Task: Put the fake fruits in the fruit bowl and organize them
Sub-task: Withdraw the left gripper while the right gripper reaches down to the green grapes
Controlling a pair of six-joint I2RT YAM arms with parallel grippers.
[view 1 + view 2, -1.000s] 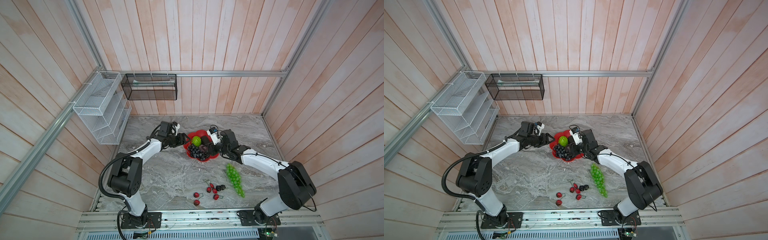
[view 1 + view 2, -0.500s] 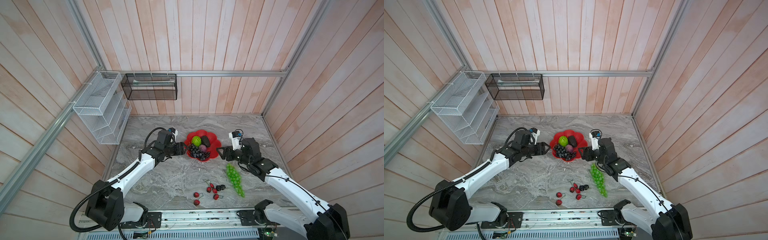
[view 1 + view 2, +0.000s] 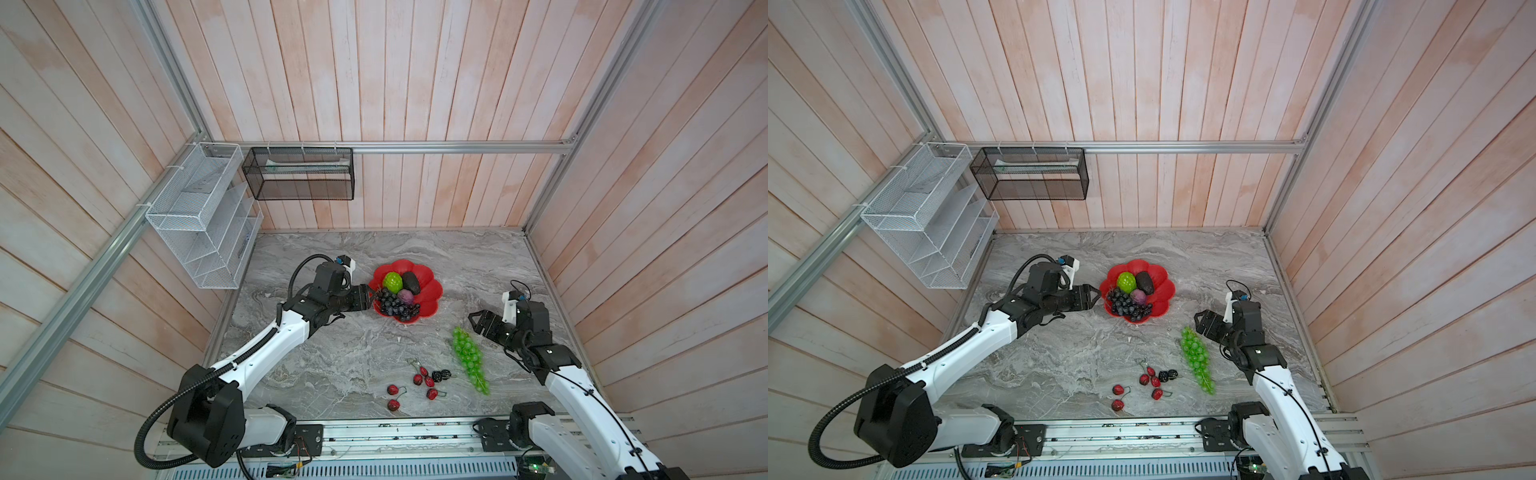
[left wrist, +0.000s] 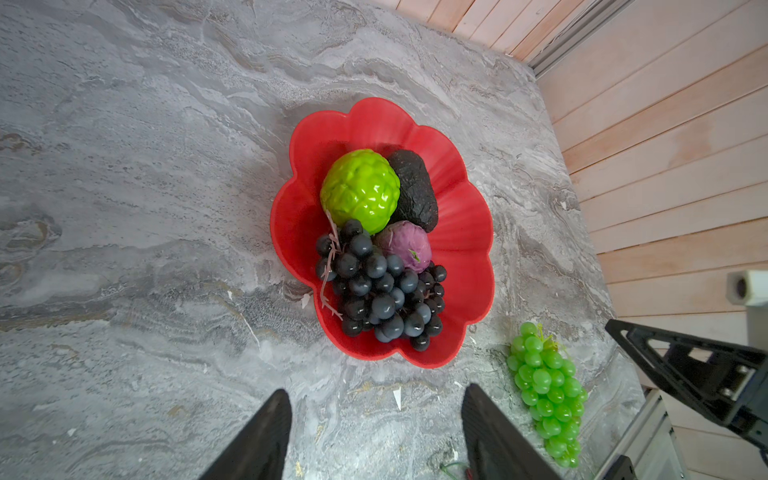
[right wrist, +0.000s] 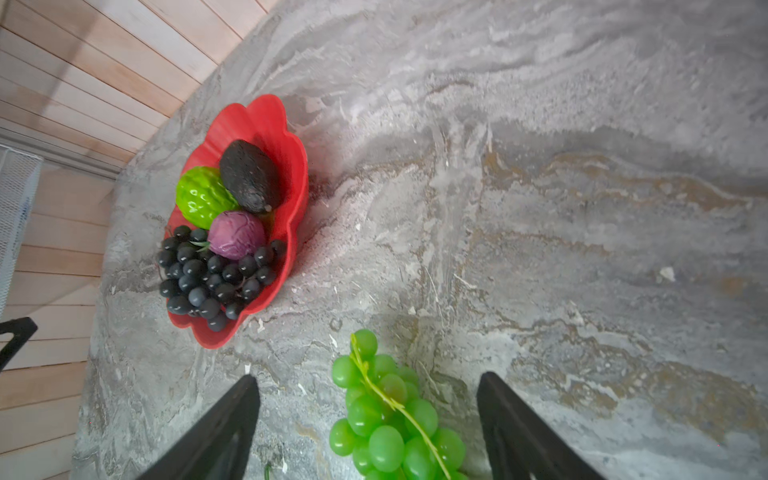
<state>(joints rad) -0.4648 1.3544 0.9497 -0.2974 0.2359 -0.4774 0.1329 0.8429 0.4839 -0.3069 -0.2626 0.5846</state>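
Four of the fake fruits sit inside the fruit bowl (image 3: pixel 430 291), a shallow red flower-shaped dish toward the back of the grey marbled tabletop (image 3: pixel 332 365). A bumpy lime-green ball (image 3: pixel 392 281) and a black rough oval (image 3: pixel 411 282) lie side by side at its far side, with a purple-pink ball (image 3: pixel 406 296) just in front of them. A dark purple grape bunch (image 3: pixel 395 306) fills the near left part. The bowl's right side is bare. Outside it, nearer the robot, lie three more groups. The green grape bunch (image 3: pixel 469 359) is stretched lengthwise off to the right, apart from the bowl. Near it are a scatter of small red stemmed fruits (image 3: pixel 432 393), six as far as can be counted, and black berries (image 3: pixel 441 375) just beside them. The left gripper (image 3: pixel 369 298) is partly open and empty, its tips just beside the bowl's left rim next to the dark grapes. The right gripper (image 3: pixel 476 324) is spread and holds nothing. In the right wrist view its two fingers stand either side of the green bunch's stem end, though whether they touch the grapes cannot be told. The task looks roughly half done: the larger fruits are in. The green bunch, likely the next pick, and the red fruits and berries are left to gather.
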